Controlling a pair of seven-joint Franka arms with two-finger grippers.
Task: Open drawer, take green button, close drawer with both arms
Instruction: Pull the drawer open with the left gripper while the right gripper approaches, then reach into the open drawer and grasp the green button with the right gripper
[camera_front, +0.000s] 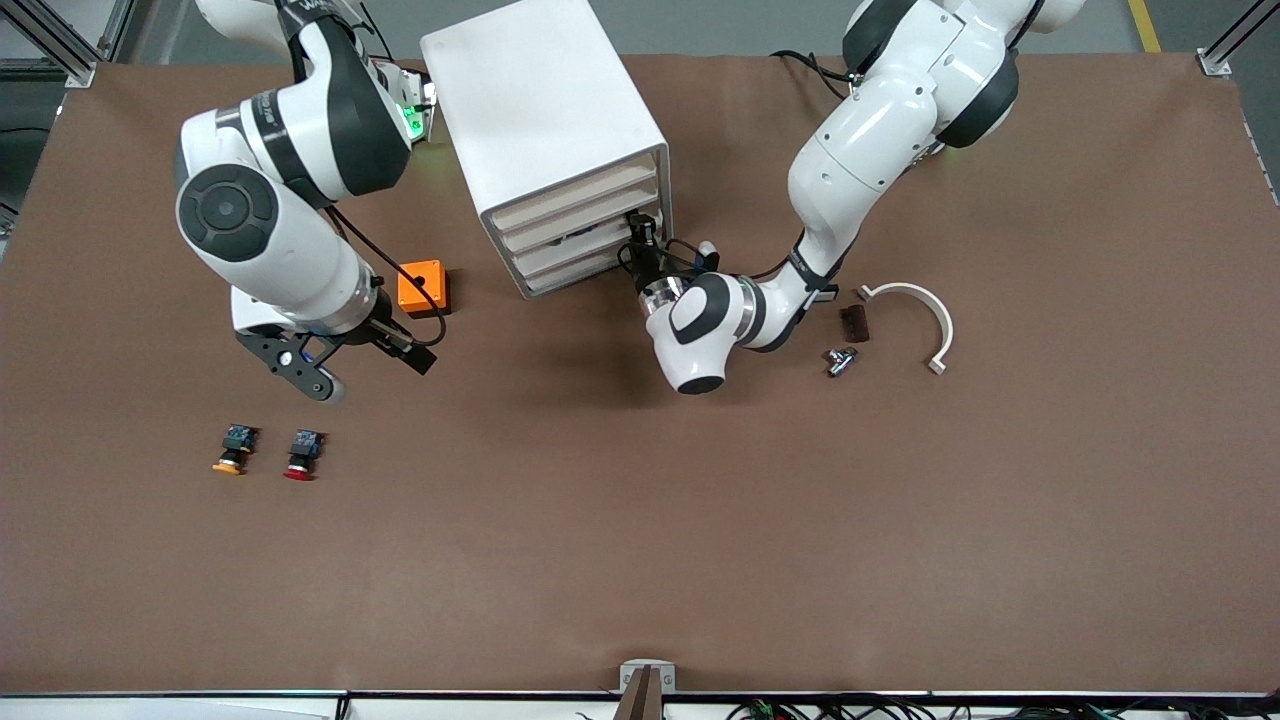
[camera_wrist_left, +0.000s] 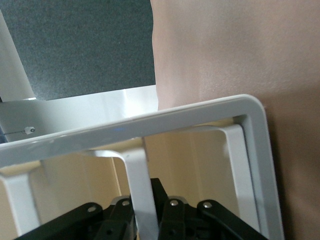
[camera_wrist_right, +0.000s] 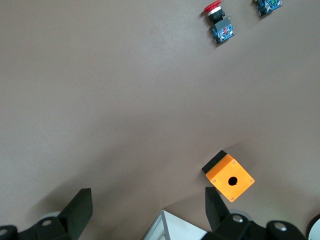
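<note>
Drawer (camera_front: 572, 268) handle pinched by left jaws (fully closed), right jaws (camera_wrist_right: 145, 210) wide open

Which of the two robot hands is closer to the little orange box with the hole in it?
The right. The right gripper hangs open just beside the small orange box, toward the front camera. The left gripper is shut at the front of the white drawer cabinet, which stands between it and the box.

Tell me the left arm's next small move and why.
Probably open its jaws and let go of the handle: the left gripper is shut on the white handle bar at the drawer fronts, the drawers look closed, and the right gripper waits open above the table.
</note>
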